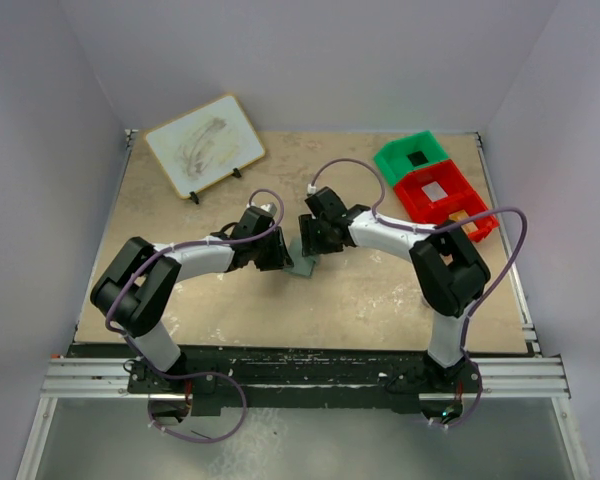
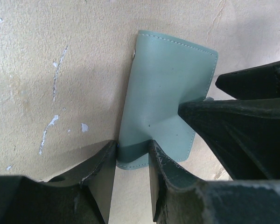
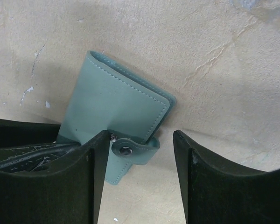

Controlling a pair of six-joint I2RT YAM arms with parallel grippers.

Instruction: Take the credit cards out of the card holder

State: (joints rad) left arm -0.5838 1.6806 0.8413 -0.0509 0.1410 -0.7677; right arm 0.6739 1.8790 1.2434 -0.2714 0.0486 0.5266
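On the table, left end effector pinches card holder; right end effector spread.

The top camera sits high up, above and behind the left arm and the right arm. It looks down and forward over the whole bench. It is far off, so the card holder looks tiny in the middle.

The left wrist camera rides on the left arm and looks down past the left pincer from very close. The right wrist camera looks down past the right pincer, just as close.

All three views share the card holder and the bit of bench around it. The left wrist view also catches the right pincer at its right edge.
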